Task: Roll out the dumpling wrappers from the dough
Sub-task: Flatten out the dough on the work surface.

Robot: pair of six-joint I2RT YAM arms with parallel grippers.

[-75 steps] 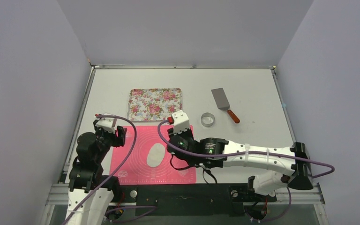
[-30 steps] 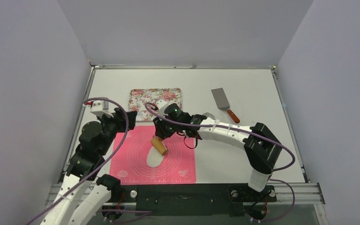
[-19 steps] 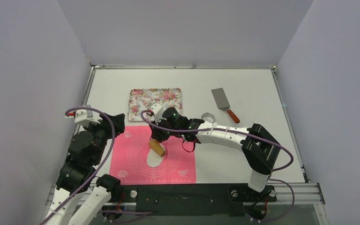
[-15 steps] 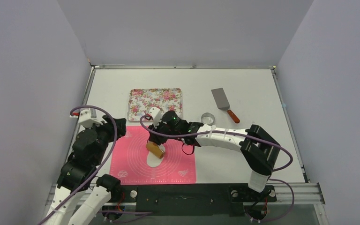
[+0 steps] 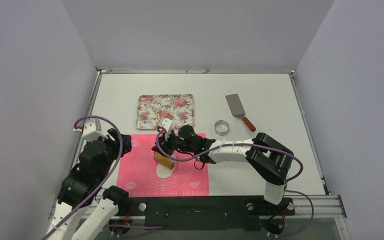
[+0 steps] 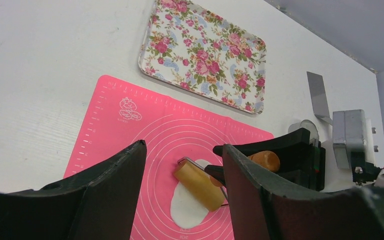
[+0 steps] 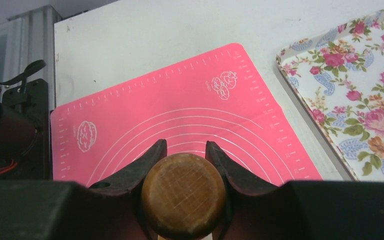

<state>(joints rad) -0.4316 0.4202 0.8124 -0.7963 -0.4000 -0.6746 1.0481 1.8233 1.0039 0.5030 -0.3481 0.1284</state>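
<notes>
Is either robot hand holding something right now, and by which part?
The right gripper clamps the small rolling pin by its wooden handle; the left gripper is open and empty.

The rolling pin (image 6: pixel 199 186) covers one end of the dough sheet (image 6: pixel 186 214); from the right wrist, the dough sits hidden behind its handle (image 7: pixel 183 202).

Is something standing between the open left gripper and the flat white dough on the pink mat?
Yes. Between the left gripper and the flat white dough is the small wooden roller, held by the right gripper; it rests on the dough's far end.
</notes>
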